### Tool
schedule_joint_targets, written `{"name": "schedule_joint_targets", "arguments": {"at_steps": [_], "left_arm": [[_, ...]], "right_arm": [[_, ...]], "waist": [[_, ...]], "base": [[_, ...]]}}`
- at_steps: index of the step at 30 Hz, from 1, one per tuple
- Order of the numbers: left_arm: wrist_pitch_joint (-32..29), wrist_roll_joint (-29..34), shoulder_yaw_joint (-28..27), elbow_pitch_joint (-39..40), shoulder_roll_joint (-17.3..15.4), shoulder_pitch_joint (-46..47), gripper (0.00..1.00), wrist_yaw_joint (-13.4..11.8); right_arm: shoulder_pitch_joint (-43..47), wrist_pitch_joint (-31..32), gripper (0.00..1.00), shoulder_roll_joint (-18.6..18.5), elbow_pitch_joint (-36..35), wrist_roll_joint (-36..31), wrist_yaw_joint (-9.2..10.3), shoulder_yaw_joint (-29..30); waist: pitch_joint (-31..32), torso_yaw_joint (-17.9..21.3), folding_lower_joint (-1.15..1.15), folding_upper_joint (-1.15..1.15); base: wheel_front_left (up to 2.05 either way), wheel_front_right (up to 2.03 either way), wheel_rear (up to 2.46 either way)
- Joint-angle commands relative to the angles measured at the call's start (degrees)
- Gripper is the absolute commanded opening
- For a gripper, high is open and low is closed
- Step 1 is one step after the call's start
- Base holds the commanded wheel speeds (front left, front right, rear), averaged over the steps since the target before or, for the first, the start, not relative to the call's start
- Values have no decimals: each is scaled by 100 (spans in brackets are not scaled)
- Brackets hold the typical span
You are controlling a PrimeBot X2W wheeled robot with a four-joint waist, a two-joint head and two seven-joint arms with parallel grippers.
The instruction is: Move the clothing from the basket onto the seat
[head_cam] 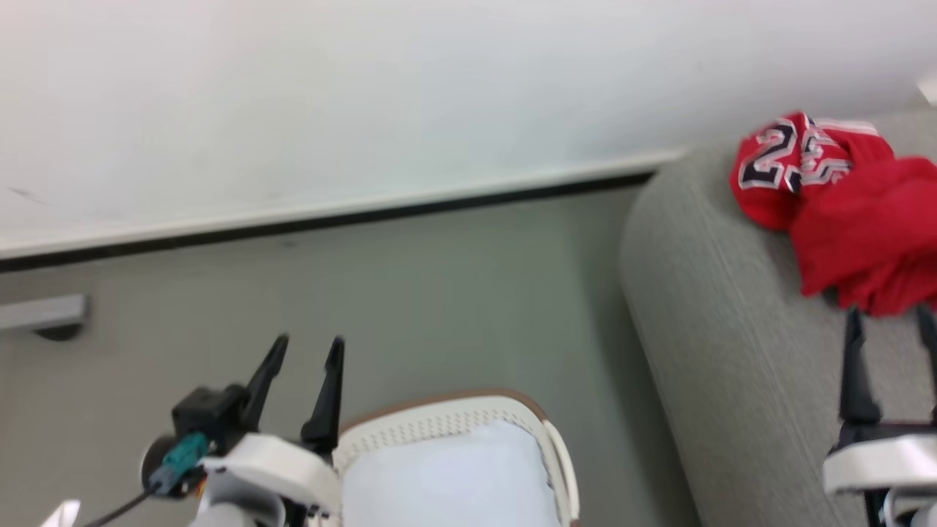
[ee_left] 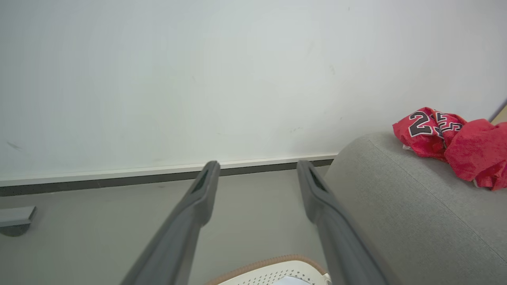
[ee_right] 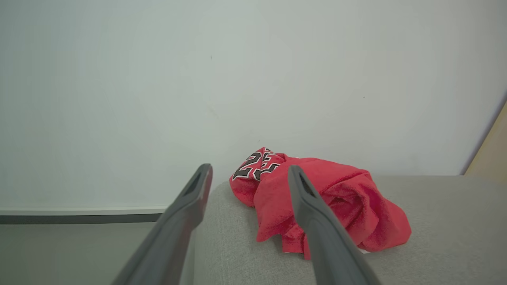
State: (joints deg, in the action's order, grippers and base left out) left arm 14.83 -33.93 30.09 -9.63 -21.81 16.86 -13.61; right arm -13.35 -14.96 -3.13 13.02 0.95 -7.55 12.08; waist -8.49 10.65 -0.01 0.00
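Both red pieces of clothing (ee_right: 336,198) lay bunched together on the grey seat (head_cam: 717,329), close to its rounded edge. The jersey (head_cam: 787,165) had its black 23 turned up, and the plainer red garment (head_cam: 871,234) was heaped against it and partly over it.

The right gripper (head_cam: 889,318) pointed at the near side of the heap, its two dark fingers spread wide with nothing between them; whether the tips brushed the cloth we could not tell. The left gripper (ee_left: 257,164) hung over the floor (head_cam: 439,293) beside the basket (head_cam: 432,428), likewise spread and empty. The part of the basket we could see held the pale lining cloth (head_cam: 446,476).

We judged the clothing light, thin and wholly limp. It would fold, sag and trail from whatever point was pinched, and its smooth-looking knit might slip out of a shallow grip. Nothing about it looked fragile. If either piece needed lifting, we would have pinched a raised fold near the top of the heap, where the cloth stood proud of the upholstery. A flat edge lying on the seat would be worse, since the fingers would catch the woven cover there. Because the two garments were tangled, a grip on one would likely drag the other along. We judged the move as good as done.
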Motion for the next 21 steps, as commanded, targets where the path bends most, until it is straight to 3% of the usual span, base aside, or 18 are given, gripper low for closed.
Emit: {"name": "schedule_joint_targets", "arguments": {"at_steps": [1,9,21], "left_arm": [[28,-33,-94,-45,50,-205,100,-24],[30,485,-894,-41,395,-1149,100,21],[32,1241,-1784,-200,991,-1819,100,614]], "right_arm": [[213,-10,100,15,-69,26,11,-66],[1004,-10,100,30,-140,237,11,-402],[1650,-10,100,29,137,682,11,-441]], "waist": [[445,-426,1,0],[908,-913,1,0],[1151,-1186,1,0]], "base": [[0,0,0],[0,0,0],[0,0,0]]}}
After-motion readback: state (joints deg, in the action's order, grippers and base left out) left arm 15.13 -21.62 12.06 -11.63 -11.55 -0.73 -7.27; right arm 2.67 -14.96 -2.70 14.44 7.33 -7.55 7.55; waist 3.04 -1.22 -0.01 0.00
